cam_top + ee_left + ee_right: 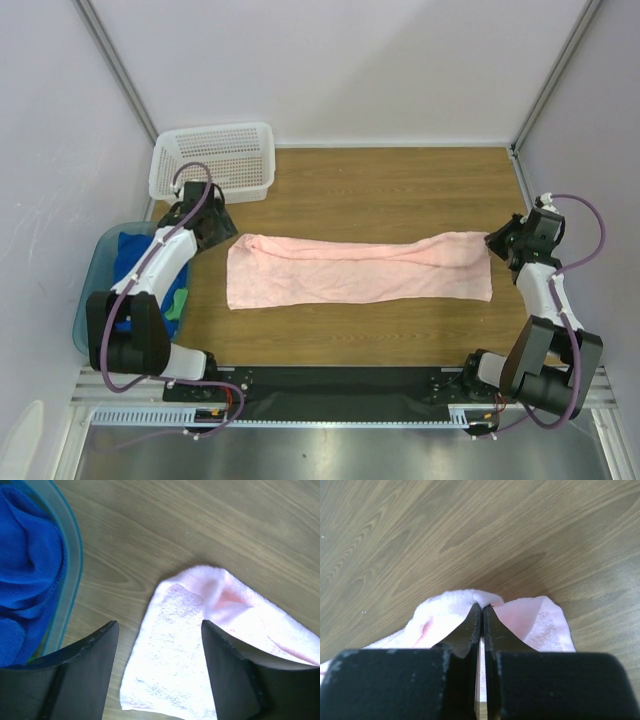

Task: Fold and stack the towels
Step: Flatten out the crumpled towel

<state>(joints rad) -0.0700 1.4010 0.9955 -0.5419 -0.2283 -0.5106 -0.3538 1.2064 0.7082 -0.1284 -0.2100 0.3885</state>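
The pale pink towel [360, 268] lies folded lengthwise in a long strip across the table's middle. My left gripper [216, 228] hovers over its far left corner, open, with nothing between its fingers; the corner [175, 645] lies rumpled on the wood under the left gripper [159, 626]. At the strip's far right corner, my right gripper [497, 243] is shut on a pinch of pink towel [540, 620], which bunches at the tips of the right gripper [482, 608]. A royal blue towel [128, 250] and a bit of green towel [178, 303] sit in the tub at the left.
A translucent teal tub [95, 270] stands at the table's left edge; its rim [75, 565] is just left of my left fingers. A white perforated basket [213, 160] sits at the back left. Bare wood [400, 190] lies behind the pink strip.
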